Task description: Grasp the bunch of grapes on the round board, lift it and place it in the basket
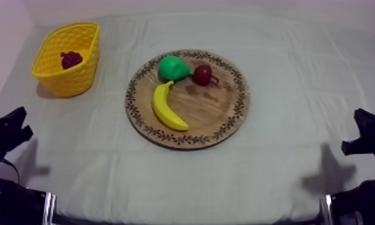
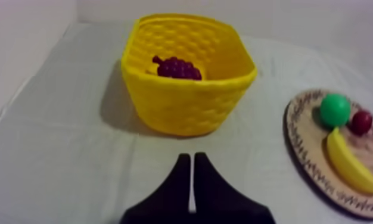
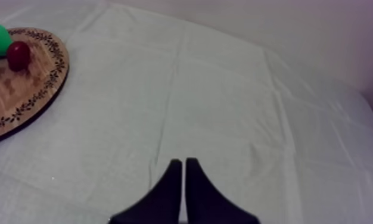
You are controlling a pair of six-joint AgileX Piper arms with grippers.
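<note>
The dark purple bunch of grapes (image 1: 70,59) lies inside the yellow basket (image 1: 53,79) at the table's far left; the left wrist view shows the grapes (image 2: 177,68) behind the basket's front wall (image 2: 186,101). The round wooden board (image 1: 217,116) in the middle carries a banana (image 1: 166,108), a green pear (image 1: 173,67) and a small red fruit (image 1: 202,75). My left gripper (image 2: 192,159) is shut on nothing, on the cloth side of the basket and apart from it. My right gripper (image 3: 180,163) is shut too, over bare cloth to the right of the board (image 3: 22,98).
The arms stand at the left edge (image 1: 4,134) and right edge (image 1: 369,140) of the table. Grey-white cloth runs wide between the board and both arms. A pale wall stands behind the table.
</note>
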